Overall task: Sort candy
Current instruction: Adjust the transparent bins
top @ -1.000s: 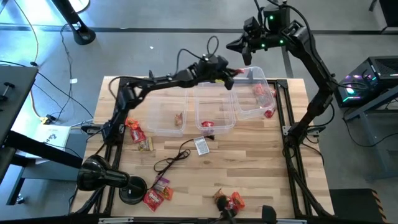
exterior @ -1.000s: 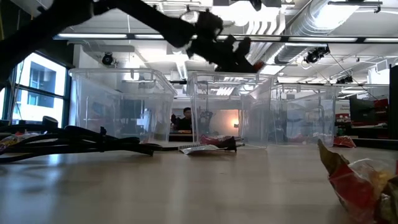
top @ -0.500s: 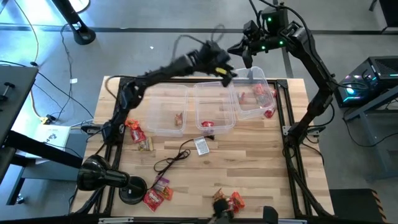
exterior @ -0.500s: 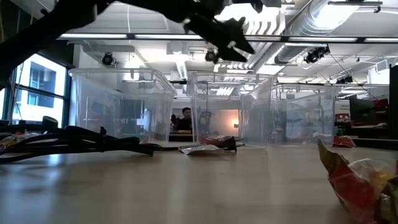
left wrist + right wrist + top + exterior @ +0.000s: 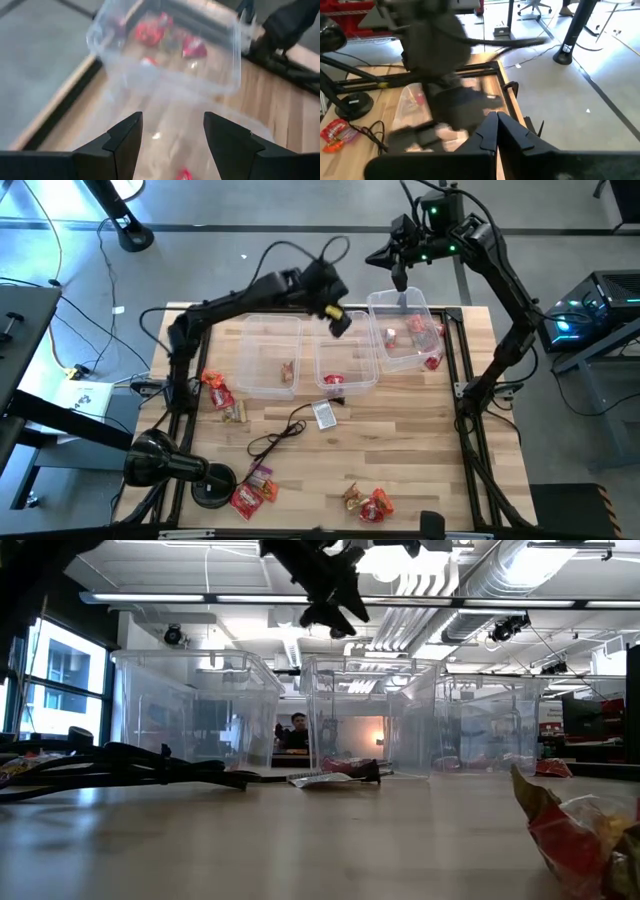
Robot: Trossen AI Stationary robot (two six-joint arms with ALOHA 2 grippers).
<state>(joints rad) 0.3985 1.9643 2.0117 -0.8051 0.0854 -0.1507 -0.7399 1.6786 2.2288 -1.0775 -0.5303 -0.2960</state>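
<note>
While the wooden table carries everything, three clear plastic bins sit in a row across its far half: the left bin, the middle bin and the right bin, which lies a little farther back than the others. Above the far edge of the middle bin hangs the left pincer, its two dark fingers spread apart with nothing between them; its wrist view looks down on the right bin and the red candy inside it. Raised above the table's far right corner, over the back of the right bin, is the right pincer, and its fingers press together with no gap. A black cable snakes across the middle of the table, ending at a small grey tag just in front of the middle bin. Candy lies in several places: several red pieces in the right bin, one red piece in the middle bin, one brownish piece in the left bin, a cluster beside the left bin on the table's left edge, and two more clusters near the front edge.
</note>
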